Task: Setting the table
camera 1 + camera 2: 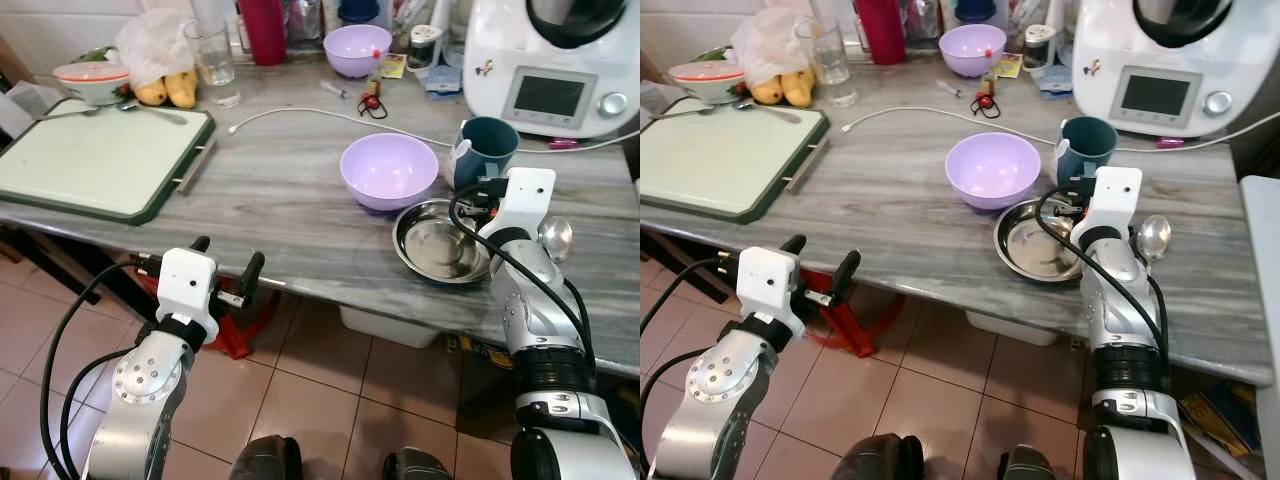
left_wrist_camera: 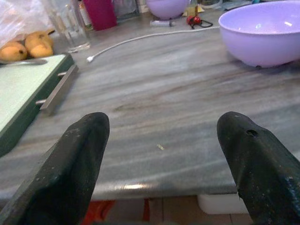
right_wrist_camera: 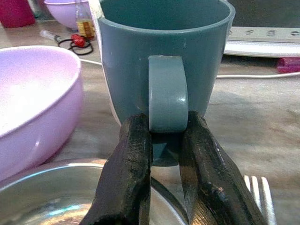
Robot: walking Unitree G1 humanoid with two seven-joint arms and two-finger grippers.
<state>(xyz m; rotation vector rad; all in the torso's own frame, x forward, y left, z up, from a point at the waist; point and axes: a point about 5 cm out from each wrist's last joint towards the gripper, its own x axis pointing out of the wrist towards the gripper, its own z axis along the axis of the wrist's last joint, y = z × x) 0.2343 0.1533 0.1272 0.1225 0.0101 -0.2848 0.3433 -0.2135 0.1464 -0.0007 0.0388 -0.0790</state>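
At the right of centre in the head views, the right gripper [image 3: 165, 140] had its two black fingers [image 3: 131, 178] pinched on the handle of the teal mug [image 1: 487, 148], one finger on each side of the loop, as the right wrist view showed closely. The mug stood upright on the grey marble-patterned table [image 1: 280, 210], just behind a shallow steel dish [image 1: 438, 243] and just right of a large lilac bowl [image 1: 389, 170]. A metal spoon [image 1: 556, 237] lay to the right of the dish, partly hidden by the silver arm (fork tines also showed at the lower right corner of the right wrist view, though the rest of that fork was out of sight). The left gripper [image 1: 226, 268] hung in the lower left of the frame, at the table's near edge, its fingers spread wide and holding nothing; the left wrist view looked between them across the tabletop. In the upper left lay a pale cutting board with a dark green rim [image 1: 100, 160], with a spoon [image 1: 150, 110] on its far edge, mangoes [image 1: 168, 90] and a drinking glass [image 1: 214, 62] behind it. A second lilac bowl [image 1: 357, 49] sat at the top centre, a white kitchen machine [image 1: 555, 65] in the upper right, and a white cable [image 1: 330, 117] ran across the table between them.
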